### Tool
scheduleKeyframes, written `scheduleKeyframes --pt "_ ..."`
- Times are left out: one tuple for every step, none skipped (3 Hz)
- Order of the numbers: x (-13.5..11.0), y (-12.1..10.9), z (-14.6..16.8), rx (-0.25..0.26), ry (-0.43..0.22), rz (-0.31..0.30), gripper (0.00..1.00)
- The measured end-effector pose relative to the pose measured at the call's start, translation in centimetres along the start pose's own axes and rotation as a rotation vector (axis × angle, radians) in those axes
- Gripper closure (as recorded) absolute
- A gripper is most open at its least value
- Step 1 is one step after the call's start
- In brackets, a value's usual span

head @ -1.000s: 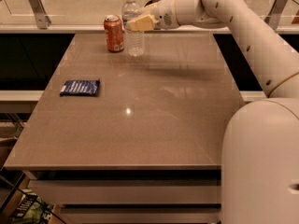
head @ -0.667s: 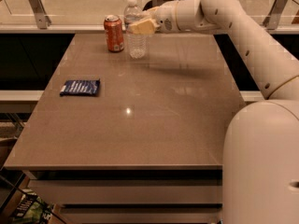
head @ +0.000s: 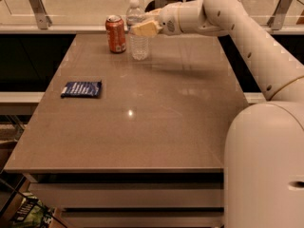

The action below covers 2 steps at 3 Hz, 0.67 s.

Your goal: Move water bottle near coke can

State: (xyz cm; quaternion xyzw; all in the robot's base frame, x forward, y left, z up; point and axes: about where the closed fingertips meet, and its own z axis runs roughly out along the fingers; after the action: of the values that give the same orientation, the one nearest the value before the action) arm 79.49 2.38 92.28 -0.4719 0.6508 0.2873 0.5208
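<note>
One gripper (head: 142, 23), at upper centre of the frame, is opening its fingers beside the water bottle (head: 139, 49). The bottle is standing just right of the coke can (head: 115, 34).

I am watching the water bottle (head: 139, 46) standing upright near the far edge of the counter (head: 166, 118), just to the right of the coke can (head: 115, 34). The end effector (head: 144, 26) is sitting at the bottle's upper half, reaching in from the right on the arm (head: 237, 23). 1 flat packet (head: 81, 89) is lying nearer me at the left side, well apart from those 2.
</note>
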Motion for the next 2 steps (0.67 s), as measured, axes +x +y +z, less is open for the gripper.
scheduleKeyframes --pt "0.03 0.16 0.34 -0.005 0.000 0.001 0.59" --pt "0.06 0.33 0.68 -0.011 0.000 0.002 0.36"
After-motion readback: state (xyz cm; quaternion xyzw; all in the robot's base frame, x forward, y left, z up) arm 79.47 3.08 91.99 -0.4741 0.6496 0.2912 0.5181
